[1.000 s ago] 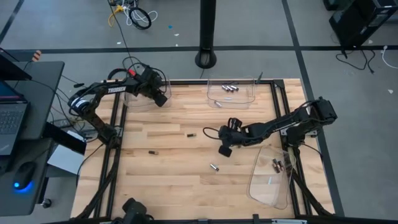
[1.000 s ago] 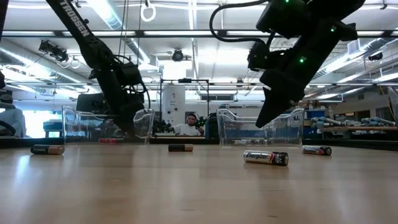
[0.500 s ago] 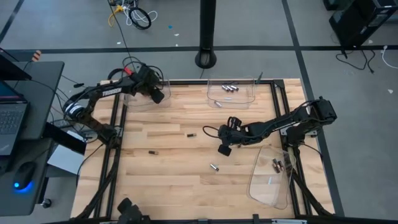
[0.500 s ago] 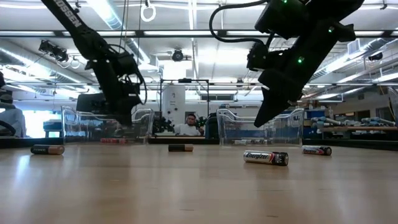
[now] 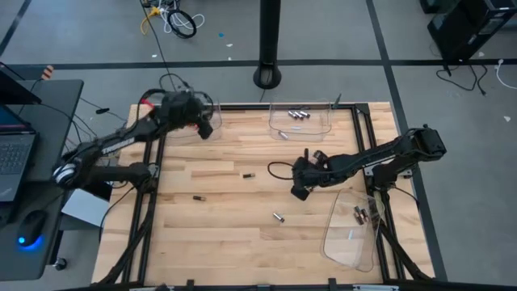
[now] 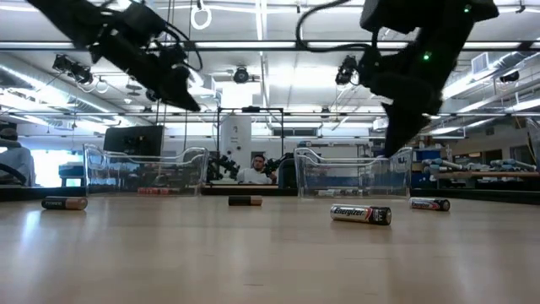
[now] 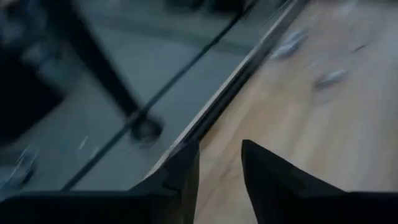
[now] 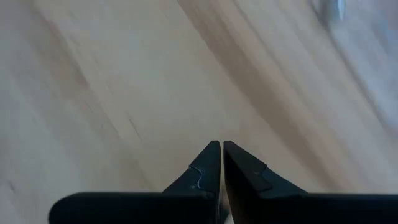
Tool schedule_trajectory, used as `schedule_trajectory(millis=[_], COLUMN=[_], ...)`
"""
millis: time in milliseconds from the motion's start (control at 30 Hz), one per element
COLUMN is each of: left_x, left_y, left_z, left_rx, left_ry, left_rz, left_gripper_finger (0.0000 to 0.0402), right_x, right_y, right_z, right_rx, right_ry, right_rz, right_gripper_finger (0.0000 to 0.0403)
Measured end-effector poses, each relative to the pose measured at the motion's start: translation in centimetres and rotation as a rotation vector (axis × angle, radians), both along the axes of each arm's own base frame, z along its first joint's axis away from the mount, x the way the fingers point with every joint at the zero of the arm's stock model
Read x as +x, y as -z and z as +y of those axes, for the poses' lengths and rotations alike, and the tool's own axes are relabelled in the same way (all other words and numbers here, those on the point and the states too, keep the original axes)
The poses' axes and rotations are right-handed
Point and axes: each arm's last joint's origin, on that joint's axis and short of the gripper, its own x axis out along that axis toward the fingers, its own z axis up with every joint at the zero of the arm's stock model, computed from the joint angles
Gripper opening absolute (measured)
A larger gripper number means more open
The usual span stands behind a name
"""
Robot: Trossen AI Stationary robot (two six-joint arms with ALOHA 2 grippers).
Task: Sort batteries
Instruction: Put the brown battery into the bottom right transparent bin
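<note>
Above the blurred table (image 7: 323, 130), the left hand (image 7: 219, 163) gapes empty while the right hand (image 8: 221, 160) is pinched together.

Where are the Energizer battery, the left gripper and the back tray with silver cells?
Energizer battery (image 6: 361, 214): low view, middle of its label.
Left gripper (image 7: 219, 163): left wrist view, gap between fingertips.
Back tray (image 5: 279, 124): high view, bare floor.

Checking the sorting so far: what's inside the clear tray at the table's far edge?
The far tray holds a few silver batteries. Nothing covers it from above.
</note>
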Motion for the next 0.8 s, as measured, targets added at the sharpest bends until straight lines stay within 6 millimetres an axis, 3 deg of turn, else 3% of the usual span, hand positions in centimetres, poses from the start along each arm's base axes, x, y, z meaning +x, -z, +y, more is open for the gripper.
schedule_trajectory(millis=[100,300,533,800], left_x=[-0.2,-0.5,-0.5,-0.4], left_y=[0.7,3.1,5.4,5.7], left_z=[-2.2,-5.3,-6.6,-6.9], left_rx=[0.059,0.137,0.119,0.115], left_ry=[0.105,0.240,0.298,0.317], left_rz=[-0.133,-0.294,-0.292,-0.289], left_gripper_finger=[0.0117,0.0113,0.0113,0.0113], right_x=[-1.0,-1.4,-1.5,-2.1], right_y=[0.0,0.5,0.6,1.4], right_z=[-0.1,-0.3,-1.2,-2.4], right_rx=[0.102,0.142,0.179,0.197], right_ry=[0.110,0.154,0.270,0.329], right_rz=[0.051,0.081,0.071,0.113], right_gripper_finger=[0.0031,0.0044,0.0093,0.0144])
